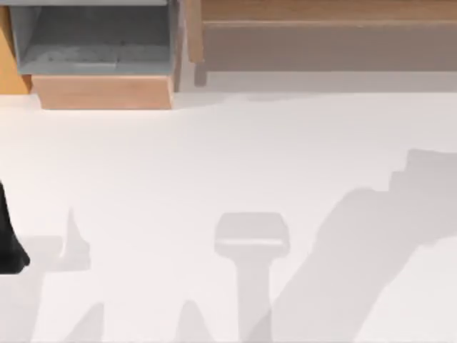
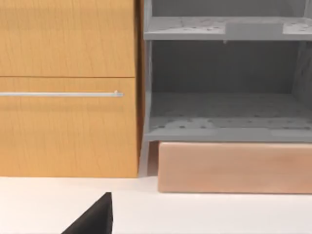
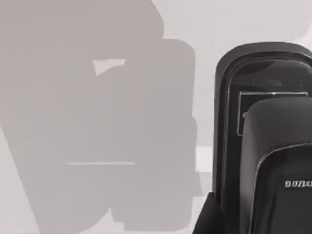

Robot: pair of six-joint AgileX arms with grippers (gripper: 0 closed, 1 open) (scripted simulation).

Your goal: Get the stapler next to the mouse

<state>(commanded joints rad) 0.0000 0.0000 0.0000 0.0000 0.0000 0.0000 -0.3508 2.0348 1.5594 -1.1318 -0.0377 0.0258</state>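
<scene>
Desk: a plain white desk [image 1: 214, 157] spans the top view, crossed by soft grey shadows toward its near edge and right side.

Far-left furniture: a grey open shelf unit [image 1: 93, 36] stands at the desk's far left, on a light wooden base block [image 1: 103, 91]. In the left wrist view the same grey shelf unit [image 2: 226, 87] shows two tiers above the base block [image 2: 234, 168].

Cabinet: an orange wood-grain cabinet [image 2: 68, 87] with a thin silver bar handle [image 2: 61, 94] stands just beside the shelf unit, touching its side.

Far-right furniture: a long brownish wooden box [image 1: 321, 39] runs along the desk's far edge from the middle to the right.

Left arm: a black part of the left arm [image 1: 8, 239] shows at the top view's left edge, over the desk's left side. A black wedge of the left pincer [image 2: 92, 219] shows in the left wrist view, above white desk and facing the cabinet; whether it is released or clenched I cannot tell.

Stapler: a glossy black stapler [image 3: 265, 141] with rounded end and small white lettering shows against the white desk in the right wrist view, close under that camera.

Right pincer: a black corner [image 3: 207, 217] sits just beside the stapler; it is part of the right pincer, but that pincer's state I cannot tell.
</scene>
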